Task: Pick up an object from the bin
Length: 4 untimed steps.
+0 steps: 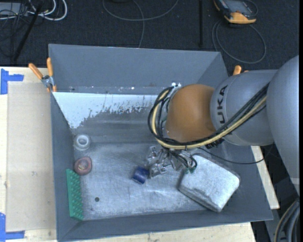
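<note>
Small blue block (pixel 140 175) sits just below-left of the jaws. Looks light, rigid, maybe slick; pinch it across the short flat sides. Jaws' opening: can't tell.

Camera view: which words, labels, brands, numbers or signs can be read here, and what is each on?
"UKA": dark letters on the grey arm link, beside its orange cover; the word's start is hidden behind cables.
No text can be seen on the bin or on the blue piece, white block, green strip, clear cap and reddish ring in it.
</note>
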{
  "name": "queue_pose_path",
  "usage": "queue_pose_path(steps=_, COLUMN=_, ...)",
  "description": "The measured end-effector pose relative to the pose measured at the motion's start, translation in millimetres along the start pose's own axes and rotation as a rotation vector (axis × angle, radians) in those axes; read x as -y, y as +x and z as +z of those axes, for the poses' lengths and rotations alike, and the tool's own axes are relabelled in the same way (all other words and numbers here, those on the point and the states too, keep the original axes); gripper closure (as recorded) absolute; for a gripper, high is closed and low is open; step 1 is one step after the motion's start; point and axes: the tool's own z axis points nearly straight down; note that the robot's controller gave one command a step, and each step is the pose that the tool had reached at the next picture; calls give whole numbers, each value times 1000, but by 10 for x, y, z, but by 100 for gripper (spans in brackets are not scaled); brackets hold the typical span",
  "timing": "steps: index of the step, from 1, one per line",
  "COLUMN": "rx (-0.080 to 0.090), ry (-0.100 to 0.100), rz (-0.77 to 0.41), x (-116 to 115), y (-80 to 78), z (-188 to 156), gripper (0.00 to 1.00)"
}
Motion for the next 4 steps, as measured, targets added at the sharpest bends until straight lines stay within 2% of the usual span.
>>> queue_pose_path(steps=1, rx=0, ry=0, rz=1, x=2, y=0, z=0, gripper=0)
queue_pose_path(steps=2, rx=4, ry=2, rz=237, x=-302, y=-180, z=84, gripper=0)
queue_pose_path(steps=3, rx=8, ry=-1, rz=238, x=-308, y=-195, z=62, gripper=100)
queue_pose_path(steps=4, rx=12, ry=2, rz=82, x=-185, y=-258, z=-1459, gripper=100)
